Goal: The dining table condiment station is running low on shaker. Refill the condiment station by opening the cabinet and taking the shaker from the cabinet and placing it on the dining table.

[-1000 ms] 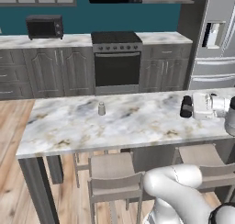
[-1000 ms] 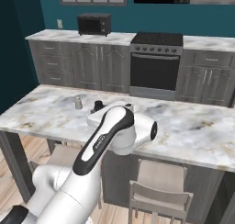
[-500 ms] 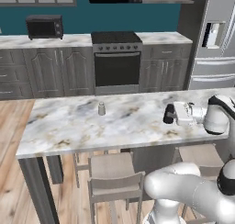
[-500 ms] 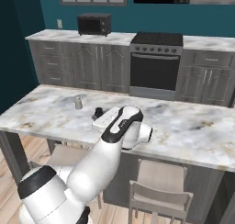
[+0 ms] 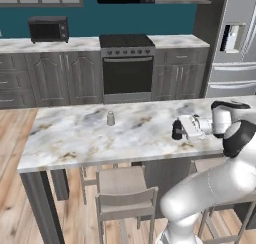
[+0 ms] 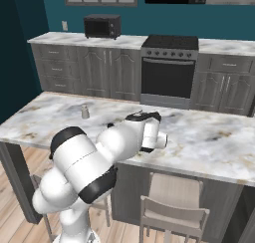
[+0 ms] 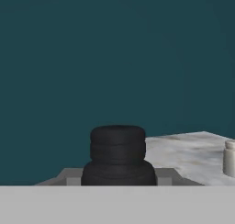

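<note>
Teal wall and grey lower cupboards run across the top of the left base view, with a black microwave [image 5: 48,28] at upper left and a dark oven [image 5: 127,66] in the middle. Below them the dining table [image 5: 75,138] crosses the frame, marble veined in tan, with grey stools [image 5: 124,198] tucked under its near edge. A pale grey shaker [image 5: 110,118] stands upright on the table, left of centre. My arm rises from the lower right and bends back over the table, and my gripper [image 5: 179,129] lies level at centre right, pointing toward the left of the frame. My fingers are partly parted and clamped on the shaker [image 5: 176,130], a small black thing at their tip, just over the marble; I cannot tell whether it touches the top.

From the right base view, the same table fills the middle band. The pale grey shaker sits at centre left, well apart from my hand. My own white forearm covers the gripper and what it carries.

Through the hand view, the black shaker stands at bottom centre, ribbed and rounded, between my two finger pads [image 7: 69,176]. Teal wall lies behind it. At lower right a strip of marble shows, with the pale grey shaker at the frame's right edge.
</note>
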You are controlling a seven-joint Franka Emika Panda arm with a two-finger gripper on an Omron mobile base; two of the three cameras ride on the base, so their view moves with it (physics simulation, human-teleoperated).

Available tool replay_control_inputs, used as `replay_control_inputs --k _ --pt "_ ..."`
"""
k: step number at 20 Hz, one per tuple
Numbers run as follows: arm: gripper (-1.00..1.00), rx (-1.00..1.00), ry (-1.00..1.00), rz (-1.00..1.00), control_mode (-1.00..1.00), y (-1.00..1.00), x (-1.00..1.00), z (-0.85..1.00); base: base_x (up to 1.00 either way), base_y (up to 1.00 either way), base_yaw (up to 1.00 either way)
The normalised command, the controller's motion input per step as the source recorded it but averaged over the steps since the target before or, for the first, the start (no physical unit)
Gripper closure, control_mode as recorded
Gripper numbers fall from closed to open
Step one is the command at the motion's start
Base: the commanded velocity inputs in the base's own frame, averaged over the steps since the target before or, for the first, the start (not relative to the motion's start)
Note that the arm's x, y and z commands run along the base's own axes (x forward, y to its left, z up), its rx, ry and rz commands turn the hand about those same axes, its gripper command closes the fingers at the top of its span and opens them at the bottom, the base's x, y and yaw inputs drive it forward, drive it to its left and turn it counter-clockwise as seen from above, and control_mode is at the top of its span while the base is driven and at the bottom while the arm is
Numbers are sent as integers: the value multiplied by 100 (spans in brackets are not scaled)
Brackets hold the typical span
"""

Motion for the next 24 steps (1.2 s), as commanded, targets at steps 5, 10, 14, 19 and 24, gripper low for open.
replay_control_inputs --k 5,10,14,19,24 --pt "100 -21 -4 0 -100 1 2 -21 0 0 0" --pt "100 -4 -9 -13 -100 11 6 -33 0 0 0" --pt "100 0 -10 -28 -100 42 16 -59 0 0 0" --pt "100 0 -2 -22 -100 23 36 -28 0 0 0" --pt "100 0 0 -1 -100 -4 64 -3 0 0 0"
